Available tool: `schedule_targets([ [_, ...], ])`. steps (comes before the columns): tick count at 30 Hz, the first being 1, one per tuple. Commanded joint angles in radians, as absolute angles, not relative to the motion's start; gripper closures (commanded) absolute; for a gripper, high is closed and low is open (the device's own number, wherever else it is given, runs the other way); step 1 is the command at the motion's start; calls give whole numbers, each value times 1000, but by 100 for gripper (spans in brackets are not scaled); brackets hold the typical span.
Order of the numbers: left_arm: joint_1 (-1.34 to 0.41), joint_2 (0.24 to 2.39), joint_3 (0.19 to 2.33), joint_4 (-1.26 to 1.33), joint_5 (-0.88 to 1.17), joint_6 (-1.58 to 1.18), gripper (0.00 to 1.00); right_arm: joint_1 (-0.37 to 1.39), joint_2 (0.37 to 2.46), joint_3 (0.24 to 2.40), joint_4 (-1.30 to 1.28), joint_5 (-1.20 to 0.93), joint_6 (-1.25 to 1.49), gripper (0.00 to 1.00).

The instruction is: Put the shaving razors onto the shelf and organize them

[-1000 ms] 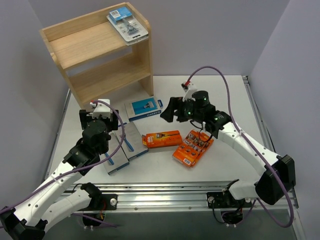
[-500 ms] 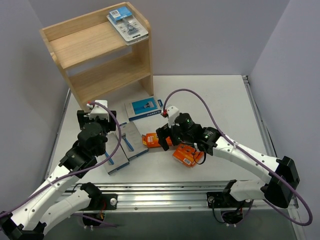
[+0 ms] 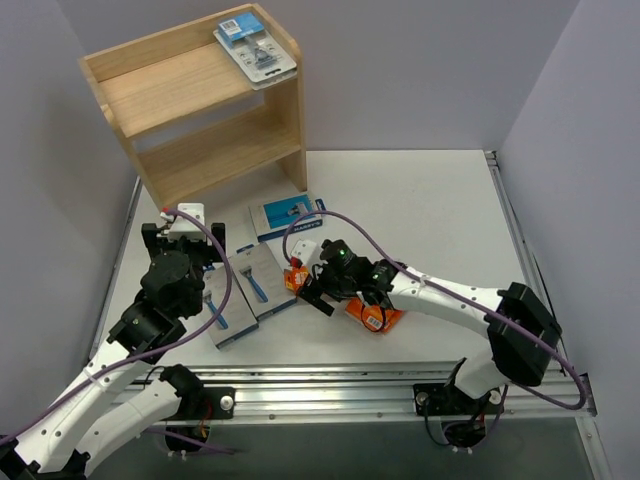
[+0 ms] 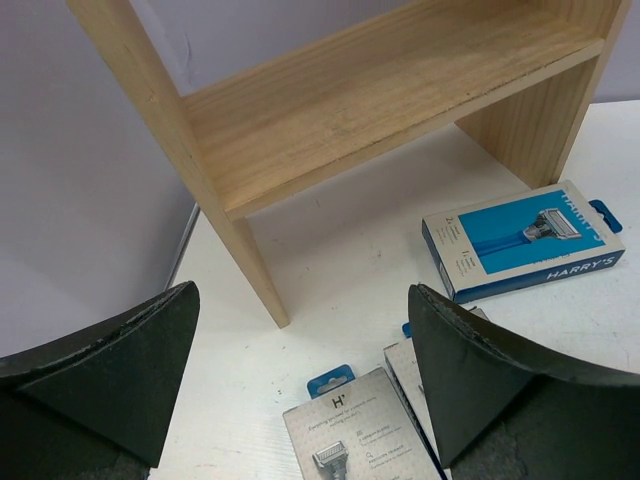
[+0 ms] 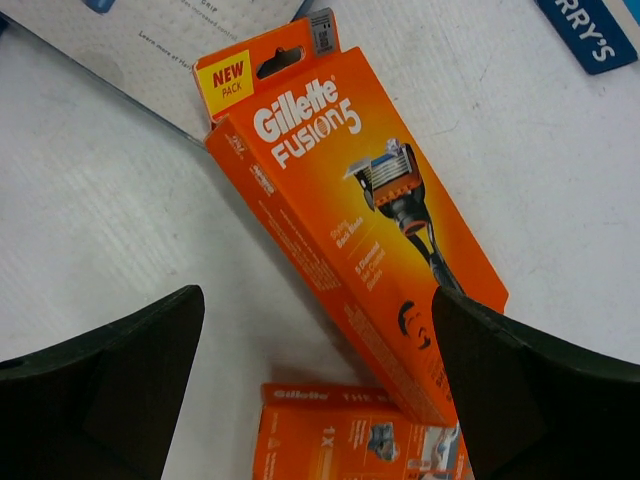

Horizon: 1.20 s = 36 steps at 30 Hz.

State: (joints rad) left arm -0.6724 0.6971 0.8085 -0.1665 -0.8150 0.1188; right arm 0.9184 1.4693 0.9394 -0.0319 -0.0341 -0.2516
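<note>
Right claw (image 5: 318, 300) spread wide over the orange razor box (image 5: 345, 200): likely light, stiff, slick; pinch its long edges.

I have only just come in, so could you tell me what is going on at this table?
A two-armed robot is stocking the shelf with razors. The right gripper hangs open over the orange Gillette box, not gripping it. The left gripper is open and empty near the grey packs. One blister pack lies on the shelf's top; the blue box and a second orange pack lie on the table.
</note>
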Motion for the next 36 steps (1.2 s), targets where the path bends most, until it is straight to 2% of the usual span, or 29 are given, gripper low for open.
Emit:
schedule_targets([
  [1,-666,673,807,-118,-812,141,6,927,1543,949,38,-6,-362,8],
  [9,-666,646,784,-83,-805,158,6,925,1721,1005,117,113,-422,9],
  [12,-666,635,785,-86,-790,167,0,914,1764,1035,101,112,-423,10],
  [13,-666,635,785,-87,-788,169,15,910,1769,1048,100,113,-423,13],
  [15,-666,630,784,-86,-787,169,20,907,1779,1060,95,112,-426,17],
  [18,-666,632,782,-81,-795,167,18,897,1776,1084,83,123,-414,30],
  [19,-666,632,782,-80,-802,164,15,893,1775,1103,68,117,-401,44],
  [21,-666,634,781,-78,-805,163,13,876,1767,1120,51,110,-384,64],
  [22,-664,634,781,-78,-805,160,12,871,1761,1126,40,109,-376,77],
  [24,-666,634,781,-78,-807,160,12,867,1737,1135,25,98,-370,86],
  [28,-664,634,785,-86,-810,153,9,851,1680,1158,5,68,-327,91],
  [30,-666,634,787,-89,-810,153,9,824,1635,1163,5,10,-284,100],
  [32,-666,634,790,-92,-802,152,8,796,1585,1161,5,-69,-244,100],
  [36,-666,620,788,-91,-757,149,4,717,1471,1114,64,-369,-128,100],
])
